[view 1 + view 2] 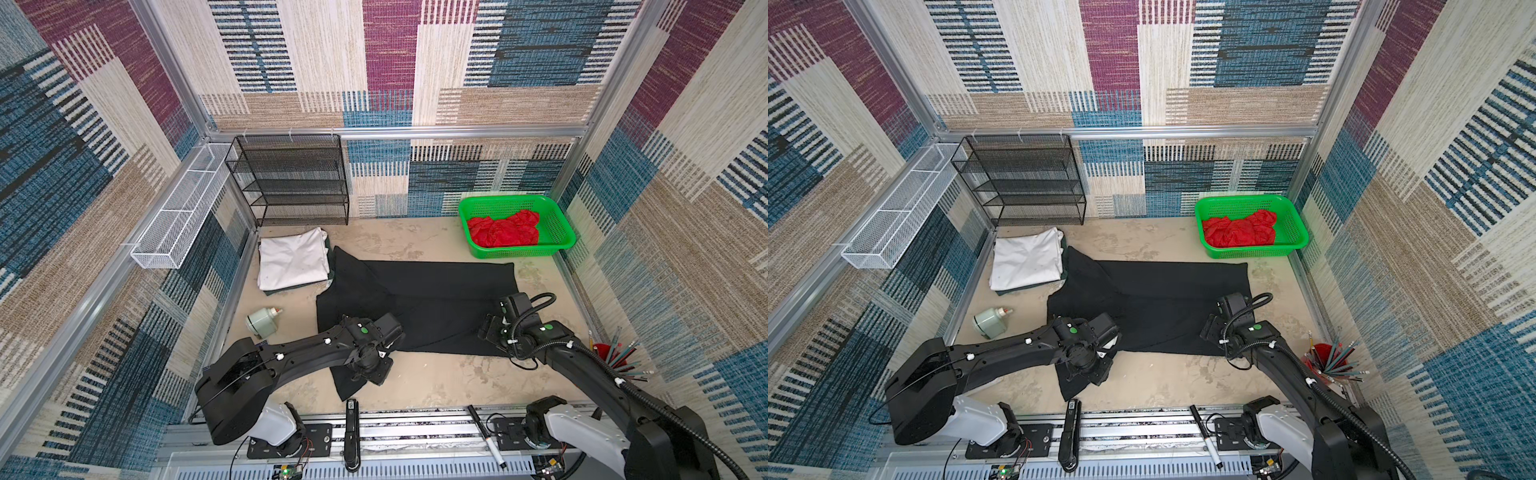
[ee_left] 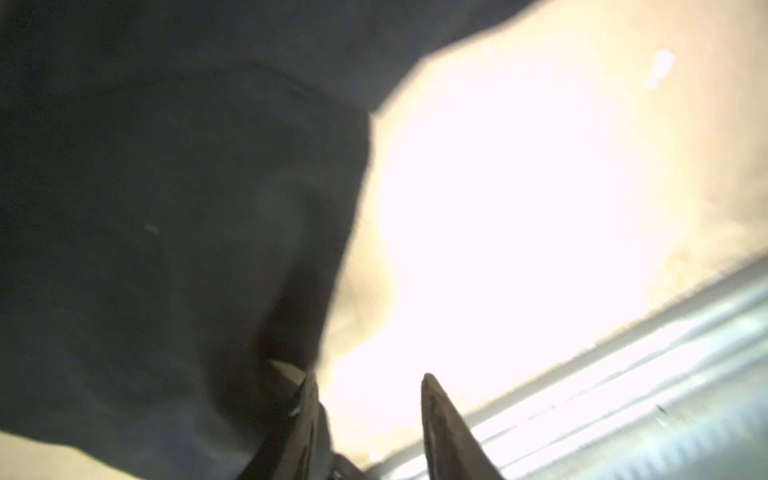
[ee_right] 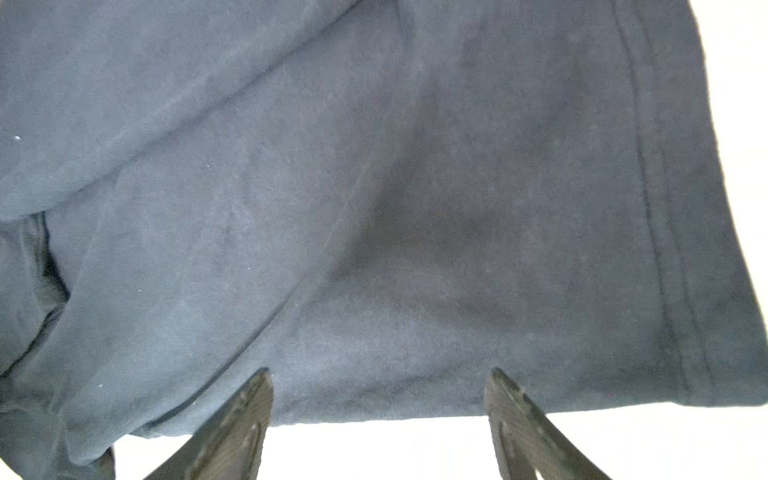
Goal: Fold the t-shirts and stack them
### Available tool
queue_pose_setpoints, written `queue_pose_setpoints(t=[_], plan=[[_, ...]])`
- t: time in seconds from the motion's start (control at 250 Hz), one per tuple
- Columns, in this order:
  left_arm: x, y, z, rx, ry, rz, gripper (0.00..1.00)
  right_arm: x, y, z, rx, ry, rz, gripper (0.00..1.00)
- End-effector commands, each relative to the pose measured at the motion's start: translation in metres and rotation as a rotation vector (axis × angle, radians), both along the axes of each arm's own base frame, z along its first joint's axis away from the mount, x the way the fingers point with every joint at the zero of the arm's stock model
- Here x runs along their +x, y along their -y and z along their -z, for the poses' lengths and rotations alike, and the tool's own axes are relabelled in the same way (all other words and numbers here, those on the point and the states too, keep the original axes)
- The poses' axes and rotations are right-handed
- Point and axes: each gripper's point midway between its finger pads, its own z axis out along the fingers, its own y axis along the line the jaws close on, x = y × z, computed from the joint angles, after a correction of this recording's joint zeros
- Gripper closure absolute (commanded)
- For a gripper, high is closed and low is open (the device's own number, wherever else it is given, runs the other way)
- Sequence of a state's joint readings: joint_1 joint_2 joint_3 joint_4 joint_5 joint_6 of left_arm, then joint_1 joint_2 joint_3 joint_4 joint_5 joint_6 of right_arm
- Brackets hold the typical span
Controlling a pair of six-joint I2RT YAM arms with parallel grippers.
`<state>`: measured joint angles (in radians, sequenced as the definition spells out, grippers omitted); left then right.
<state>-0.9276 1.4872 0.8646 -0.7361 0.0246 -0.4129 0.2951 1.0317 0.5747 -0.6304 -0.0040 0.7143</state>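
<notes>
Top view, bottle (image 1: 262, 325) near black t-shirt (image 1: 428, 291)

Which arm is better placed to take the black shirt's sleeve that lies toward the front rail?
Left. The left gripper, open, is right at the sleeve edge; the right gripper, also open, is over the black shirt at its opposite end.

Two matte-black robot arms, the left arm (image 1: 291, 353) and the right arm (image 1: 577, 357), stand on white housings (image 1: 276, 422) bolted to black base plates. Each wrist bears a round green dot (image 1: 364, 331). White clips (image 1: 327, 341) pin a thin cable along the left arm; a ribbed black hose (image 1: 648, 398) trails along the right. Dark tapered fingers (image 3: 237, 428) show a woven texture.
</notes>
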Motion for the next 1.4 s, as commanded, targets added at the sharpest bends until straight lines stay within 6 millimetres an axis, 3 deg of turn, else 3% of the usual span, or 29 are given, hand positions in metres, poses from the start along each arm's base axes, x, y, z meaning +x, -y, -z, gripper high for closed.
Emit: queue_pose_setpoints(t=[0.0, 0.148, 0.24, 0.48, 0.688, 0.928, 1.004, 1.14, 1.184, 1.228, 1.28, 1.392], plan=[[0.028, -0.002, 0.003, 0.065, 0.125, 0.006, 0.56, 0.001, -0.004, -0.004, 0.018, 0.004, -0.002, 0.19], [0.031, 0.017, 0.013, 0.035, 0.076, 0.030, 0.59, 0.003, -0.005, -0.008, 0.022, 0.019, -0.007, 0.19], [0.030, 0.015, 0.020, 0.055, 0.060, 0.028, 0.64, 0.005, -0.005, -0.009, 0.022, 0.023, -0.010, 0.18], [0.026, -0.001, 0.020, 0.101, 0.054, -0.002, 1.00, 0.006, -0.007, -0.007, 0.026, 0.024, -0.023, 0.18], [0.017, 0.002, -0.008, 0.003, 0.057, 0.008, 1.00, 0.007, -0.008, -0.005, 0.025, 0.023, -0.031, 0.18], [-0.027, 0.035, -0.060, -0.358, -0.174, 0.139, 1.00, 0.007, -0.008, -0.006, 0.028, 0.032, -0.026, 0.18], [-0.035, 0.036, -0.063, -0.389, -0.253, 0.147, 1.00, 0.007, -0.008, -0.005, 0.029, 0.032, -0.031, 0.18], [-0.033, 0.039, -0.056, -0.389, -0.283, 0.128, 1.00, 0.007, -0.009, -0.002, 0.031, 0.023, -0.036, 0.18], [-0.028, 0.039, -0.054, -0.372, -0.269, 0.112, 0.74, 0.007, -0.009, -0.002, 0.031, 0.022, -0.036, 0.18], [-0.021, 0.037, -0.054, -0.355, -0.232, 0.094, 0.59, 0.007, -0.010, -0.003, 0.033, 0.026, -0.037, 0.18], [-0.013, 0.032, -0.057, -0.343, -0.171, 0.066, 0.55, 0.007, -0.010, -0.004, 0.035, 0.028, -0.036, 0.17], [0.006, 0.005, -0.065, -0.282, -0.034, -0.099, 0.57, 0.006, -0.010, -0.006, 0.037, 0.033, -0.036, 0.17]])
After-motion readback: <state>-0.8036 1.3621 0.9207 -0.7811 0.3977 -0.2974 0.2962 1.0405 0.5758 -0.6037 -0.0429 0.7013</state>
